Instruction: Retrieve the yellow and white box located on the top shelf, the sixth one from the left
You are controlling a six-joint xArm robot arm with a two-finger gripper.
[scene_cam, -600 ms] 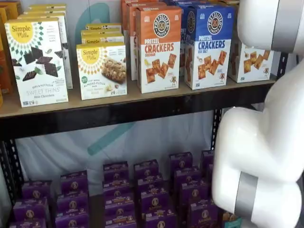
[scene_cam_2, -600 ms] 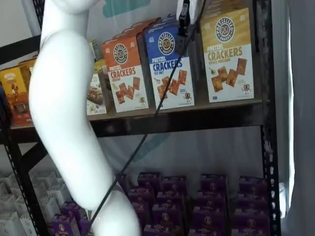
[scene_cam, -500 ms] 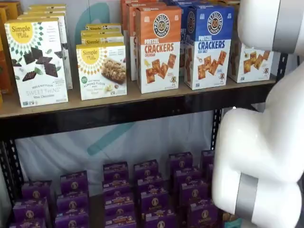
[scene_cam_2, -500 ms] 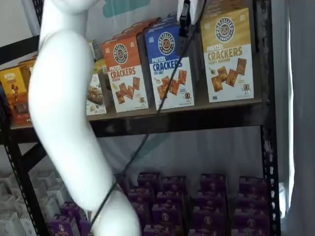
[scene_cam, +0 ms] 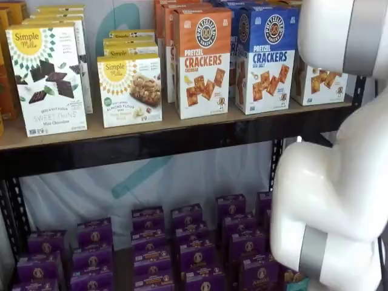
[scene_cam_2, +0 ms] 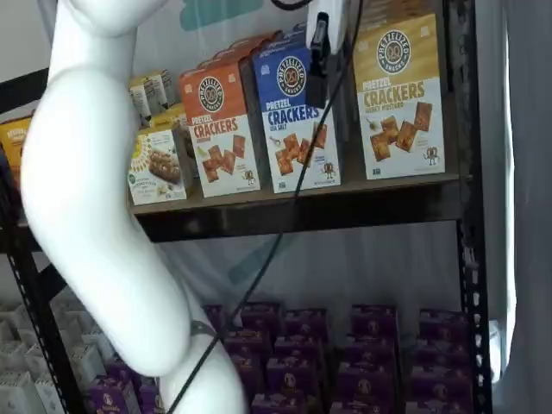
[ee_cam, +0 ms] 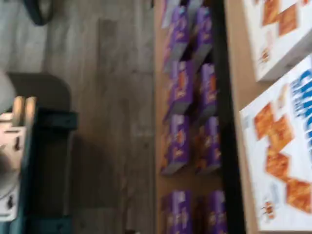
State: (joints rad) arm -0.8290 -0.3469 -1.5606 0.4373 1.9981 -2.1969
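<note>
Two fixed shelf views, front-on, close, arm between camera and shelves. Both share top shelf (scene_cam: pixel 170 130) (scene_cam_2: pixel 345 194), orange cracker box (scene_cam: pixel 203 63) (scene_cam_2: pixel 220 125), blue cracker box (scene_cam: pixel 267 57) (scene_cam_2: pixel 297 121), purple boxes (scene_cam: pixel 188 242) (scene_cam_2: pixel 345 345) below. Wrist view turned sideways, blurred, looks down past shelf edge (ee_cam: pixel 236 97) to wood floor (ee_cam: pixel 112 97).

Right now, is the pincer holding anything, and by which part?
Nothing is held. In a shelf view the pincer hangs in front of the blue box, side-on, clear of the yellow and white box, which stands untouched on the top shelf.
</note>
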